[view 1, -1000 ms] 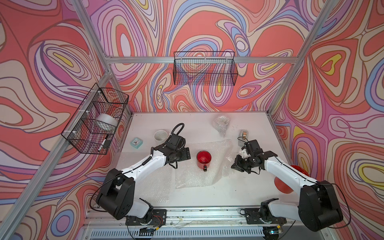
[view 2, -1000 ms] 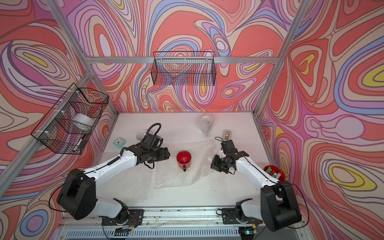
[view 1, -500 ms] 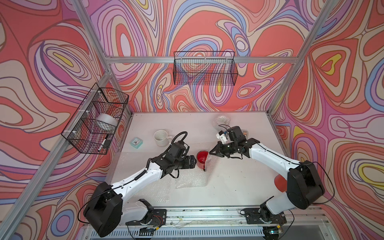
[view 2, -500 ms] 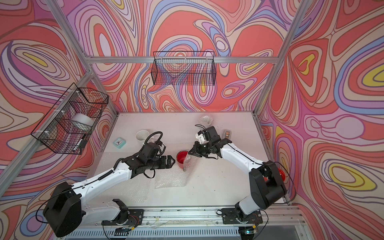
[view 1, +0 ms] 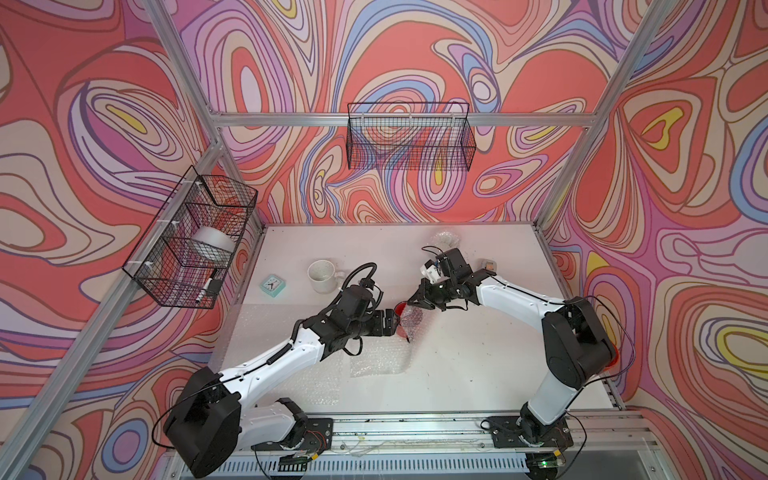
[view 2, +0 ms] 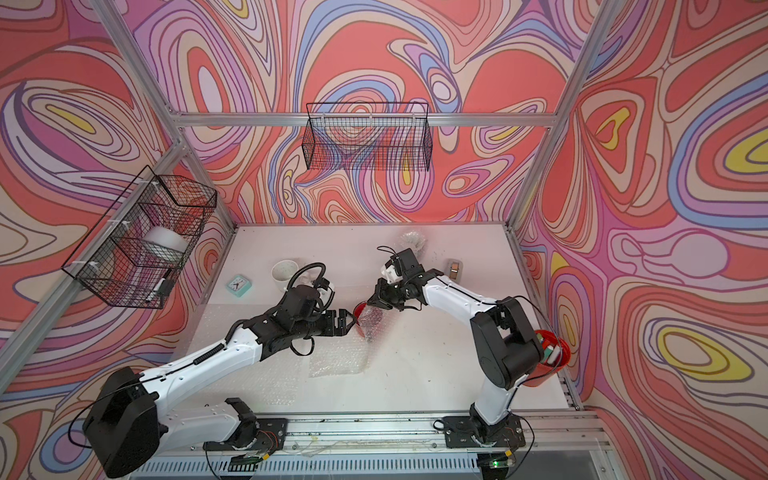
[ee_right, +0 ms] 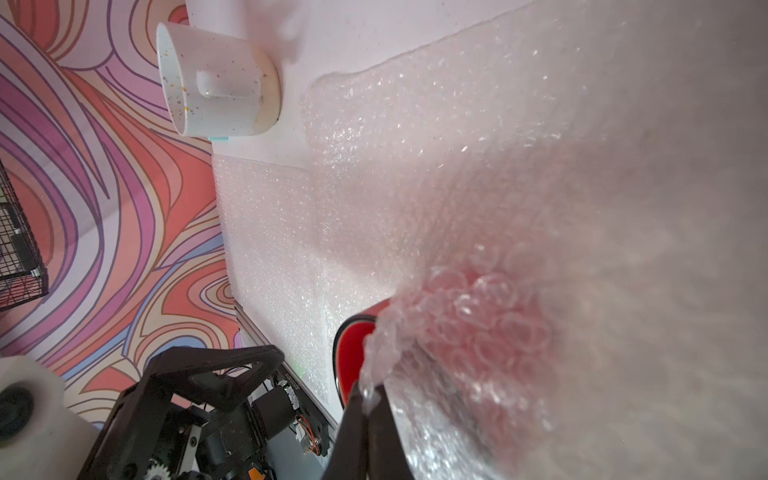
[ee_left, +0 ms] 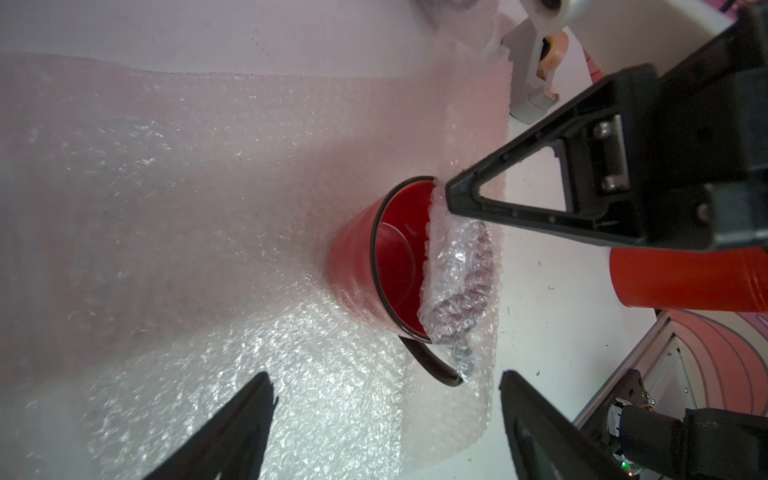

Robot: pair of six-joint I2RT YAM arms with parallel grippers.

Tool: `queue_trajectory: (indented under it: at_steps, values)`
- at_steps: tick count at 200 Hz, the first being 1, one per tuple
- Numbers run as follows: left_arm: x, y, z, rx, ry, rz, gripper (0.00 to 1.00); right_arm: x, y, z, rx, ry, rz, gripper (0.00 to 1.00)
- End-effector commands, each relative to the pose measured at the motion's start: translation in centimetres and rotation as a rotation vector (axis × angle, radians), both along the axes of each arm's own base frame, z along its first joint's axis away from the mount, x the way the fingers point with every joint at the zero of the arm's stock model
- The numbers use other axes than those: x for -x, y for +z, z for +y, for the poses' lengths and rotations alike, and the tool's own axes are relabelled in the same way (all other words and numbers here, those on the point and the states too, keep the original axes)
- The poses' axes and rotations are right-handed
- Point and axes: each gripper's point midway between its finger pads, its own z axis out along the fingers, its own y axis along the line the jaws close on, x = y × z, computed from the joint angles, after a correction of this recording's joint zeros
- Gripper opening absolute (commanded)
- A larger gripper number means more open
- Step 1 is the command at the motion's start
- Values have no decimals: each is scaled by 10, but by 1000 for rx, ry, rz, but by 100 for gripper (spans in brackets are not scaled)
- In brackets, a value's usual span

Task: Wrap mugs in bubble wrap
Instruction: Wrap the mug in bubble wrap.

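Bubble wrap (ee_left: 199, 199) is lying under the red mug (ee_left: 357, 266) on the desk (view 1: 478, 353); right fingers (ee_left: 461, 195) are clamping its edge over the rim, left fingers (view 2: 348, 321) standing apart. White mug (view 1: 322, 275) is sitting unwrapped.

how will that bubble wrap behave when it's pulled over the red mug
Probably floppy: the bubble wrap sags and crumples over the red mug where the right gripper pinches it. Likely light too, since one pinched edge lifts it.
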Motion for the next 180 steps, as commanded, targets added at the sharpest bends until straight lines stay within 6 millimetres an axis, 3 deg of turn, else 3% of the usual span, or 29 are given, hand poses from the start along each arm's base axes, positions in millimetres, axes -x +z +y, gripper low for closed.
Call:
queue_trajectory:
  at_steps: [1, 76, 145, 180]
  values:
    - [-6, 2, -12, 21, -30, -15, 88, -8, 2, 6, 7, -12, -25, 0]
    - [-24, -9, -20, -17, -11, 4, 88, -6, 3, 11, -6, -5, -23, 0]
    - [-34, -44, -7, -145, 79, 93, 87, -7, 20, 15, -32, 18, -71, 0]
    - [-32, -55, -5, -166, 94, 128, 87, -3, 39, 3, 3, 15, -151, 22]
